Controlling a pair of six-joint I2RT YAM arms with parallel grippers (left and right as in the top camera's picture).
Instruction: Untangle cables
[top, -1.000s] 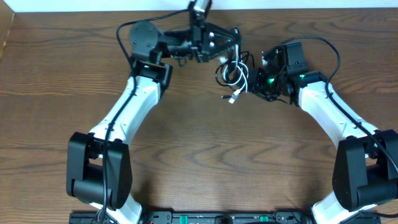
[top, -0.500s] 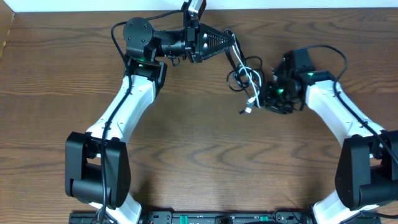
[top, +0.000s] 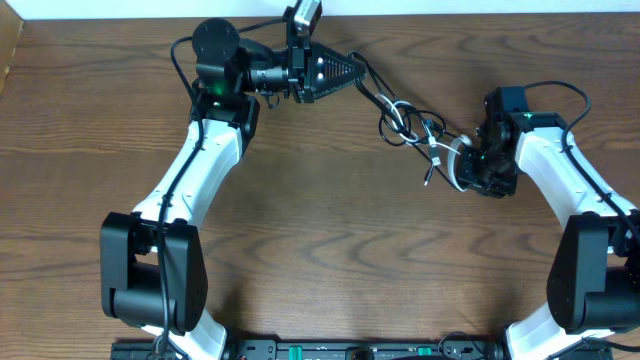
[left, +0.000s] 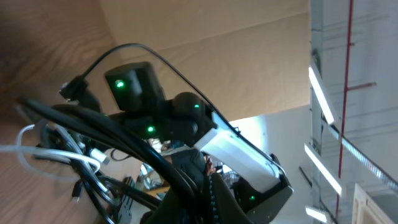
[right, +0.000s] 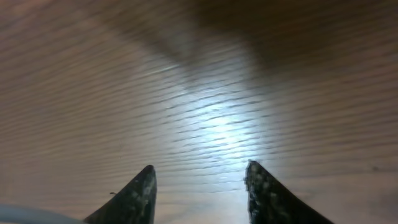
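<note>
Moved: the cables (top: 408, 120) have shifted to the right along the far edge of the table (top: 300, 250), and the bundle is now drawn out longer than one second ago.
Arms moved: the right gripper (right: 199, 169) has gone further right, and the left gripper (top: 354, 70) has pulled back a little to the left, so the two are wider apart.
Cables now: near the far edge, a little right of its middle, between the two grippers.
Black cable (top: 372, 95): runs stretched from the left gripper to the knot.
White cable (top: 441, 152): loops out of the knot to just beside the right gripper, with its plug end hanging toward the near side.
Left gripper: closed, with the black cable in its tip.
Right gripper: fingers apart, only bare wood between the tips; the white cable shows at the edge of the wrist view, beside one finger and not between them.
Done: the bundle is pulled looser and longer, as I judge it.
Left: the loops in the middle still cross each other, and no cable lies separate yet.
</note>
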